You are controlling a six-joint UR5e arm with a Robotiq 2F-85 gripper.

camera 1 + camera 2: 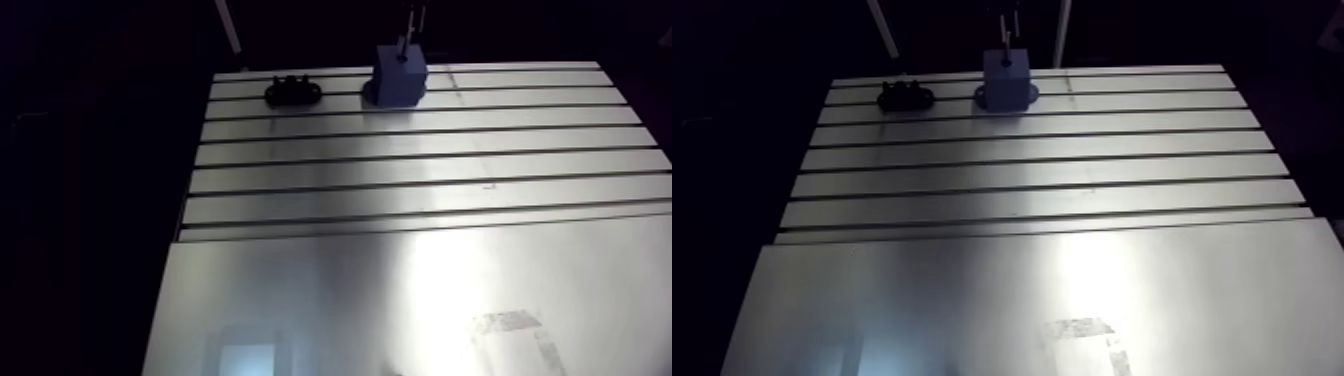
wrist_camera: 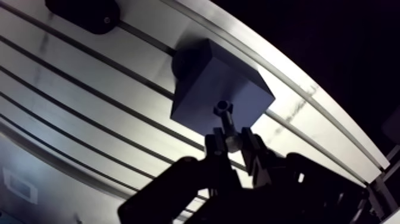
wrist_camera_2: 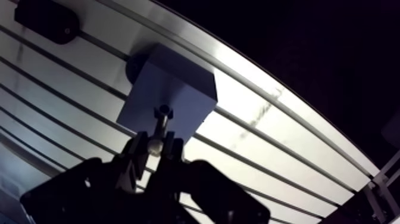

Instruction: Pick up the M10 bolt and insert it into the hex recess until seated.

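A blue block (image 1: 401,75) stands on a dark round base at the far edge of the slotted table (image 1: 420,190). In the wrist view my gripper (image 2: 233,140) is shut on a slim metal bolt (image 2: 225,122), which points away from the fingers. The bolt's dark far end sits at the top face of the blue block (image 2: 208,89). I cannot tell whether that end is touching the face or inside a recess, since the bolt covers that spot. In the arm view the gripper (image 1: 412,22) comes down from the top edge, straight above the block.
A black oval holder (image 1: 293,92) with small pegs lies to the left of the block in the same far row; in the wrist view this holder (image 3: 46,21) is to the upper left of the block. A smooth metal sheet (image 1: 400,300) covers the near half of the table.
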